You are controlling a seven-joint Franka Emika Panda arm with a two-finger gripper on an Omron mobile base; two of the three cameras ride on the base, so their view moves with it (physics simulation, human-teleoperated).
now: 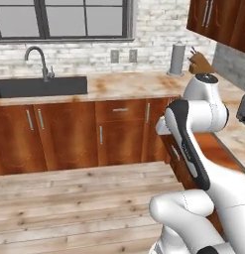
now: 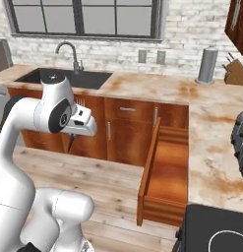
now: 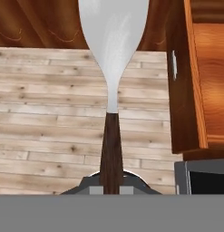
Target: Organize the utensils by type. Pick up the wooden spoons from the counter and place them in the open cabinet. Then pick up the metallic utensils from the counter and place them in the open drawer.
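Jaws clamped on fork (image 3: 111, 90) handle, pulled-out drawer (image 2: 165, 182) bare inside, beside counter (image 2: 211, 142)

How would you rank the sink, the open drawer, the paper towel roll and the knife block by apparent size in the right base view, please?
1. Open drawer, though nearest the camera.
2. Sink.
3. Paper towel roll.
4. Knife block, partly cut off by the frame edge, so unsure against the roll.

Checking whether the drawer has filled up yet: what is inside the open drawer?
The drawer shows only bare wooden floor inside. Its rear, under the counter, is hidden. The fork is in the pincer, above the floorboards.
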